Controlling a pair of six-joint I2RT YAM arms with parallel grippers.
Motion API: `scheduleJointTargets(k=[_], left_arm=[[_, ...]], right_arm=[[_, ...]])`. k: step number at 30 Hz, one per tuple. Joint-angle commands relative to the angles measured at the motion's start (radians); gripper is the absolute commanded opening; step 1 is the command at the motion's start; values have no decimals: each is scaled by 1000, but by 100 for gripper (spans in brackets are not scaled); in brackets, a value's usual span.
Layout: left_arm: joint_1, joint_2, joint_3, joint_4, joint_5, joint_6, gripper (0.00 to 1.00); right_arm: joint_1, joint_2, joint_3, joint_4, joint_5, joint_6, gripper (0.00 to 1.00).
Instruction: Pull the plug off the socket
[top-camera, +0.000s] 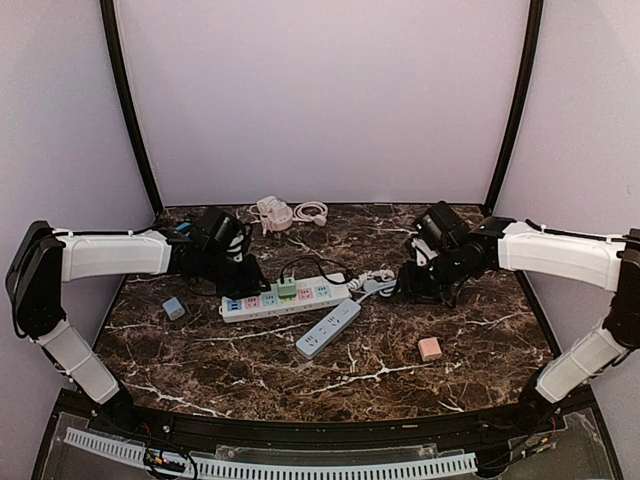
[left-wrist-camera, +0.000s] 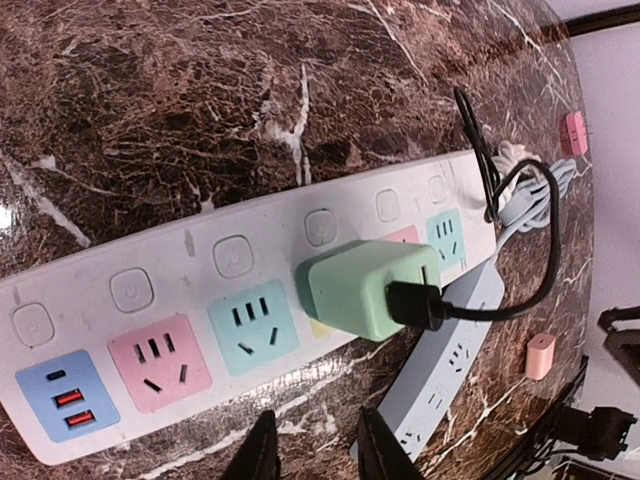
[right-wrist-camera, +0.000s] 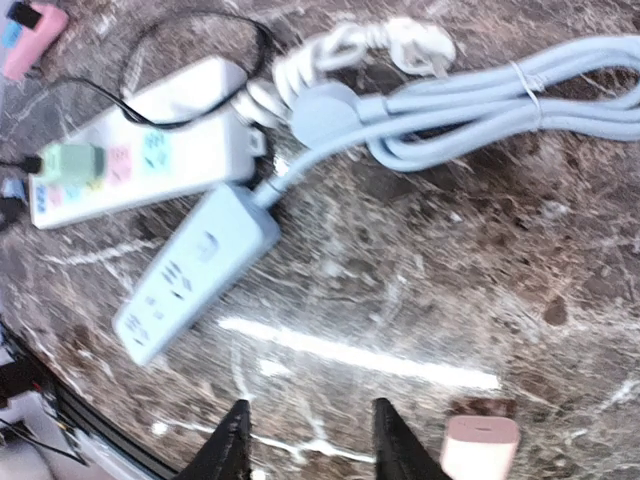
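Observation:
A mint-green plug (left-wrist-camera: 365, 285) with a black cable (left-wrist-camera: 545, 260) sits in the white power strip (left-wrist-camera: 200, 255), the socket, between its pastel outlets. From above, the plug (top-camera: 287, 290) stands mid-strip (top-camera: 262, 301). My left gripper (top-camera: 240, 272) hovers over the strip's left half. In its wrist view its fingers (left-wrist-camera: 317, 418) are apart with bare table between them, near the strip's edge. My right gripper (top-camera: 415, 285) hangs off the strip's right end. It is open (right-wrist-camera: 310, 405) over bare marble, with the plug (right-wrist-camera: 70, 162) far away.
A grey-blue power strip (top-camera: 328, 328) lies diagonally in front of the white one, its bundled cord (right-wrist-camera: 470, 105) at the right. A pink block (top-camera: 430, 348) lies front right and a small grey block (top-camera: 174, 308) at left. A white adapter with coiled cable (top-camera: 280, 213) is at the back.

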Motion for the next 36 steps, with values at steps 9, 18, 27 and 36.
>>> scheduleJointTargets(k=[9,18,27,36], left_arm=[[-186,44,179,-221,-340,2,51],[-217,241,342,-319,-444,-30,77],[-217,349,447,-331,-501,-36,77],[-217,411,475,-336,-510,-37,61]], right_arm=[[41,280,251,355,-262,-7,0],[43,472,361,449,-392,-4,0],[30,597,404,496,-443,14,0],[26,675,413,566,-489,65,0]])
